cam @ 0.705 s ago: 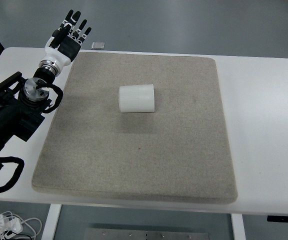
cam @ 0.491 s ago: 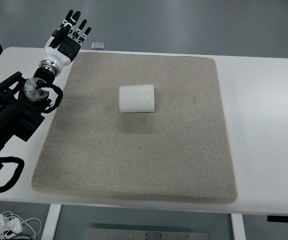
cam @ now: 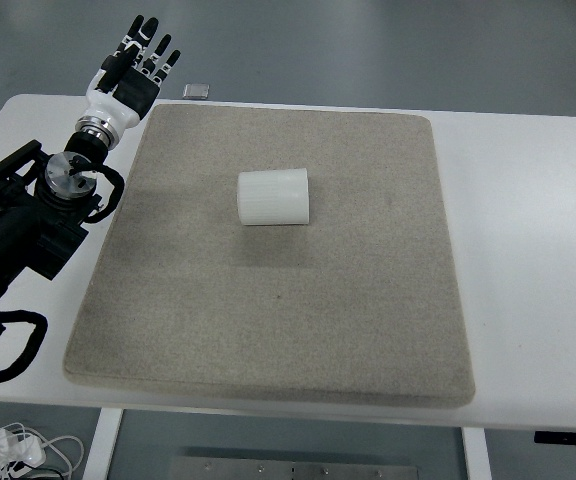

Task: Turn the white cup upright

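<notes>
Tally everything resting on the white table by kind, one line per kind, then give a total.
White cup, lying on its side: 1
Grey mat: 1
Small pale square object at the far edge: 1
Total: 3
The left hand, fingers spread and holding nothing, is not counted.

Mat [cam: 268,330] lies centred on desk [cam: 528,250]. Cup [cam: 274,197] rests on its side on mat, behind centre. Left robot hand [cam: 133,68] sits beyond mat's far-left corner.

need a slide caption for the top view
White cup lying on its side on a grey mat, left hand open over the table's far-left corner, not touching the cup.
</notes>
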Controlling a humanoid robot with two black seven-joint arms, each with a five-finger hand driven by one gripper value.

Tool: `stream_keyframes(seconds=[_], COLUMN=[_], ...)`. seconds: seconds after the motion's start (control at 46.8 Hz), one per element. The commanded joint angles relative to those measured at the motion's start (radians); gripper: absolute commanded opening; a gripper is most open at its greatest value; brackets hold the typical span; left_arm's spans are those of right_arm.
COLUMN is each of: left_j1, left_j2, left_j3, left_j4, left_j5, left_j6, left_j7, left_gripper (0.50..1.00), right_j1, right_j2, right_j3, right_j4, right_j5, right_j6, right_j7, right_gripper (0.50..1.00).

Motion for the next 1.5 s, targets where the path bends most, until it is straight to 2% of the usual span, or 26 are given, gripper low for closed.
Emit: stream_keyframes(seconds=[0.0,0.256,0.62,0.983,1.303,1.474], left_j1=[-0.002,-0.017,-0.126,-0.155,-0.24,-0.246], left_j2=[0.002,0.008,0.013,0.073,0.206,0.26], left_j3=[0.01,0.02,0.035,0.099,0.398,0.455], left_j4=[0.007,0.007,-0.028,-0.24,-0.464,-0.582], left_j5=[0.001,0.029,0.451,0.938,1.162,1.353], left_j6=[0.0,-0.003,-0.005,-0.003,0.005,0.011], left_j7=[-0.001,0.0,0.0,0.005,0.014,0.02], left_gripper=[0.994,0.994,0.994,0.992,0.99,0.988], right_j1=[0.0,0.0,0.0,0.0,0.0,0.0], right_j2=[0.0,0.0,0.0,0.0,0.0,0.0], right_j3=[0.0,0.0,0.0,-0.002,0.0,0.0], right_j4=[0.0,0.0,0.0,0.0,0.001,0.001], right_j5=[0.0,0.0,0.0,0.0,0.0,0.0], right_j6=[0.0,0.0,0.0,0.0,0.0,0.0], right_j7=[0.0,0.0,0.0,0.0,0.0,0.0], right_gripper=[0.952,0.952,0.952,0.952,0.952,0.952])
